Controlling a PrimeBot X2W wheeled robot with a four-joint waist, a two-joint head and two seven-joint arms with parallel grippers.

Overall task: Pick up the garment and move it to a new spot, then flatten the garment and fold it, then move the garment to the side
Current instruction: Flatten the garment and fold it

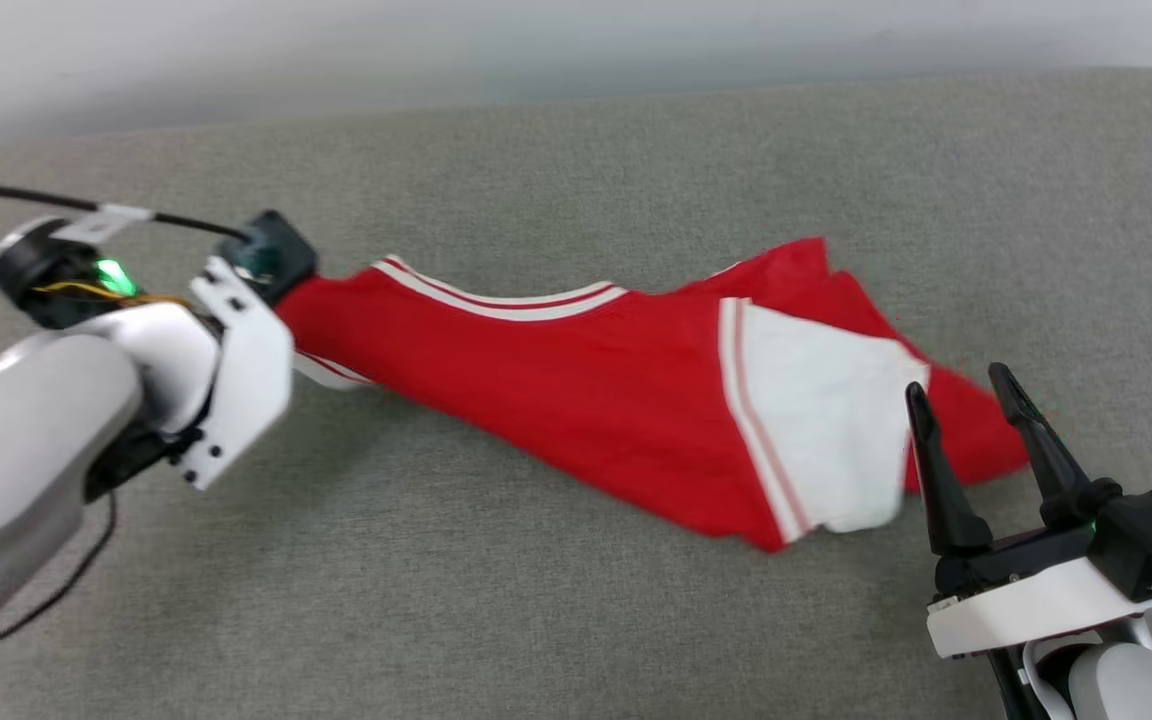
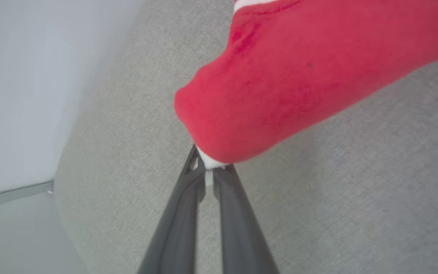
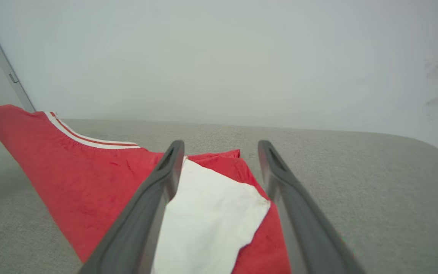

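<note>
Right gripper fingers spread over garment, white sleeve between them, grey surface beneath

**Red shirt stretched across a grey fabric surface**

The grey fabric surface is wide, flat and covered in a fine woven cloth. In the head view its far edge curves round at the upper right, and a pale wall stands behind it. One thing lies on it: a red shirt, drawn out in a long slanting band from the left toward the lower right. The right part rests crumpled on the fabric, with a white sleeve folded on top and a red-and-white striped band along the upper edge. The left end rises off the surface, with a soft shadow beneath it.
</note>
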